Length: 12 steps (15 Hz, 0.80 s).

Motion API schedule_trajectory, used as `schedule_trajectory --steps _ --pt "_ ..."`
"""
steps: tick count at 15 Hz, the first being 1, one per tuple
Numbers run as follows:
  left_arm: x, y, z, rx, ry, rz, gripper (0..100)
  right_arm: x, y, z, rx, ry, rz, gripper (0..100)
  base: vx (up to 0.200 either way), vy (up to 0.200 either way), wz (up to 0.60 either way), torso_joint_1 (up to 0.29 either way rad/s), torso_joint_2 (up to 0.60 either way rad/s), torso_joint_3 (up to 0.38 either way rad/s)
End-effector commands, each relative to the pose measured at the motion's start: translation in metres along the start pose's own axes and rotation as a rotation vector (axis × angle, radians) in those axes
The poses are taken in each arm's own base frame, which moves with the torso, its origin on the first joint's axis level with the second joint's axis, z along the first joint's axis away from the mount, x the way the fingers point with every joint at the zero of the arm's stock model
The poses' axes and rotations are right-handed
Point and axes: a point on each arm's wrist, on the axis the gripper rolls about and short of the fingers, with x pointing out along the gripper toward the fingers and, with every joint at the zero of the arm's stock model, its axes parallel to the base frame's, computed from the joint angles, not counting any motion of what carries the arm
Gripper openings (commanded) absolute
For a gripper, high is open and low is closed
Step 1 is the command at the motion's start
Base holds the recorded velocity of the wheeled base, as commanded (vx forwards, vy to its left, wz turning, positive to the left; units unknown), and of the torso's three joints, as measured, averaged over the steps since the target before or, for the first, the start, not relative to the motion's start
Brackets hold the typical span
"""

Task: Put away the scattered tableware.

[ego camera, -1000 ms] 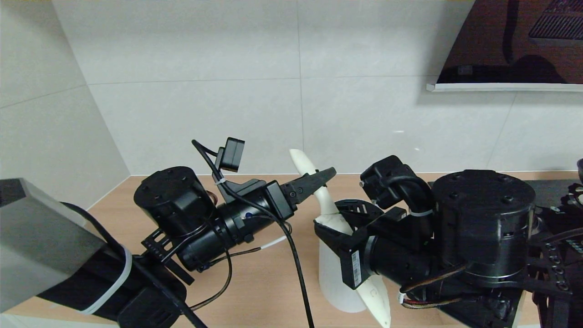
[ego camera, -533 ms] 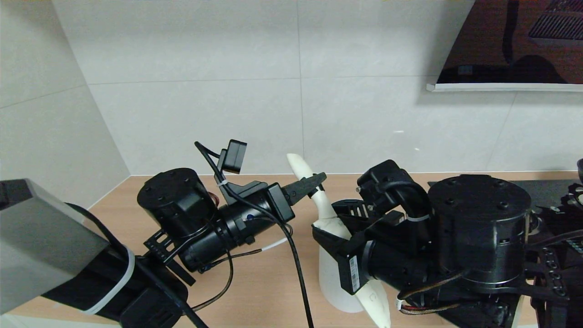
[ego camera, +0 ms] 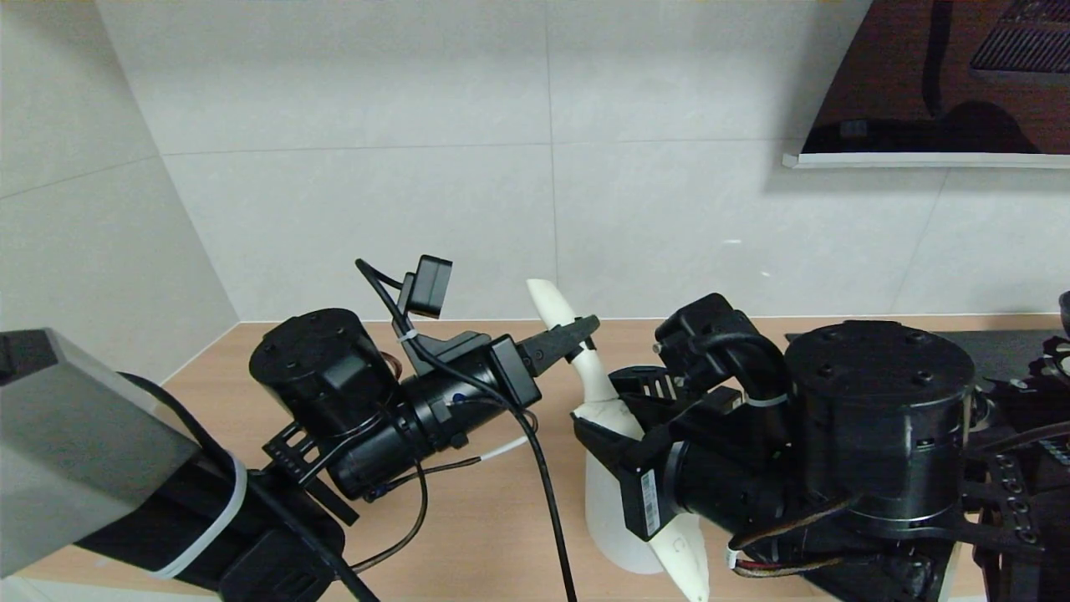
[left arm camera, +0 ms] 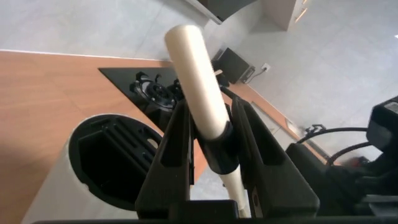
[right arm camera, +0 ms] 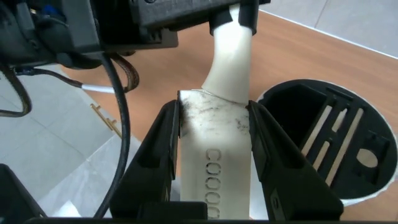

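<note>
Both arms are on one piece of tableware here: a cream spatula (ego camera: 598, 380), up in the air over the wooden countertop (ego camera: 476, 518). In the head view it slants from handle tip at 11 o'clock to blade at 5 o'clock. The left gripper (ego camera: 581, 334) comes in from 8 o'clock and has its two fingers clamped on the round handle; the left wrist view (left arm camera: 210, 109) shows that smooth, matte, rod-like handle (left arm camera: 196, 74) pinched between them. The right gripper (ego camera: 606, 418) reaches in from 4 o'clock, closed on the flat blade. Its own camera (right arm camera: 214, 112) shows the broad blade (right arm camera: 214, 140) squeezed edge to edge, scuffed with dark smudges and carrying embossed marks.

Why two grips? My read is a handover or a re-grip, so that one arm ends up with a hold that lets the spatula go down end-first.

The target sits right under it, at 6 o'clock from the grip: a white cutlery holder (ego camera: 610, 518), a smooth tapered cylinder. Its black slotted insert shows in the left wrist view (left arm camera: 74, 134) and in the right wrist view (right arm camera: 323, 82), with narrow dividers that look rigid and unforgiving. The handle is slim enough for a slot. The blade, I'd judge, is not.

Off at 3 o'clock lies a black hob (ego camera: 995, 347), and a glossy dark range hood (ego camera: 945, 84) hangs at 1 o'clock against pale tiles (ego camera: 418, 167).
</note>
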Motion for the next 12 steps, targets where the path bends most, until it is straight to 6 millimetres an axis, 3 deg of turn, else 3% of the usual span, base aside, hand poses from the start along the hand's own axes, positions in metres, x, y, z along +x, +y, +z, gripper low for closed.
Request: schedule_trajectory --steps 1,3,4,7,10,12 --pt "-0.001 -0.002 -0.001 0.006 -0.010 -0.019 0 0.000 0.000 0.000 -0.001 0.002 -0.002 0 0.000 0.000 0.00 0.000 0.00 0.000" --pt "0.000 -0.003 -0.001 0.007 -0.011 -0.024 0 0.000 0.000 -0.001 -0.001 0.003 -0.005 0 0.000 0.000 0.00 0.000 0.00 0.000" --pt "-0.001 -0.005 0.001 0.010 -0.014 -0.029 0 0.000 0.000 -0.001 -0.001 0.003 -0.005 100 0.000 0.000 0.00 0.000 0.00 0.000" --pt "-0.001 -0.009 0.005 0.011 -0.016 -0.029 0 -0.002 -0.001 -0.001 -0.001 0.002 -0.004 100 0.000 0.000 0.00 0.000 0.00 0.000" --pt "-0.009 -0.029 0.025 0.023 -0.039 -0.039 0 -0.009 -0.004 0.008 0.011 -0.031 -0.010 100 0.000 0.000 0.00 0.000 0.00 0.000" --pt "-0.016 -0.042 0.046 0.032 -0.067 -0.021 0 -0.019 -0.025 0.023 0.035 -0.083 -0.061 100 0.000 0.000 0.00 0.000 0.00 0.000"
